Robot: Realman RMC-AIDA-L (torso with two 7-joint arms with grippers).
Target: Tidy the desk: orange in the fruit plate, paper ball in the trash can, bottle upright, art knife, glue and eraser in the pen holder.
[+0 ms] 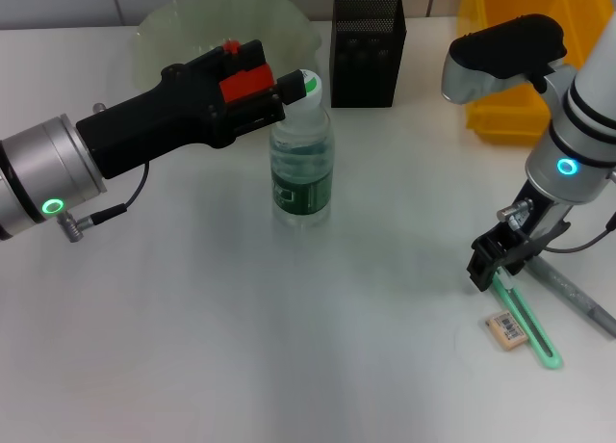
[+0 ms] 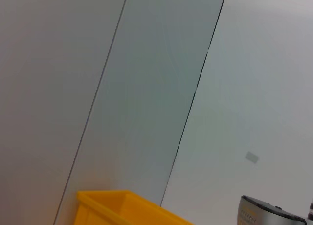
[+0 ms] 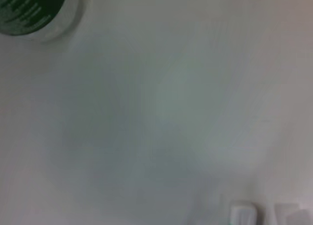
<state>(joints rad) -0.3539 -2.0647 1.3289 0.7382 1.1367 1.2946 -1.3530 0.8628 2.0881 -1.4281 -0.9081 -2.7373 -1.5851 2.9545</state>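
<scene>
The clear bottle (image 1: pixel 302 169) with a green label stands upright mid-table, and its base also shows in the right wrist view (image 3: pixel 34 10). My left gripper (image 1: pixel 292 87) reaches in from the left at cap height and is open at the bottle's top. My right gripper (image 1: pixel 489 262) hangs low over the far end of the green art knife (image 1: pixel 529 325), which lies flat on the table. A tan eraser (image 1: pixel 506 329) lies just beside the knife. A grey stick, possibly the glue (image 1: pixel 579 295), lies to the right of both. The orange and the paper ball are out of view.
The green glass fruit plate (image 1: pixel 226 24) sits at the back left, behind my left arm. A black mesh pen holder (image 1: pixel 367 46) stands at the back centre. A yellow bin (image 1: pixel 515 67) (image 2: pixel 122 208) is at the back right, behind my right arm.
</scene>
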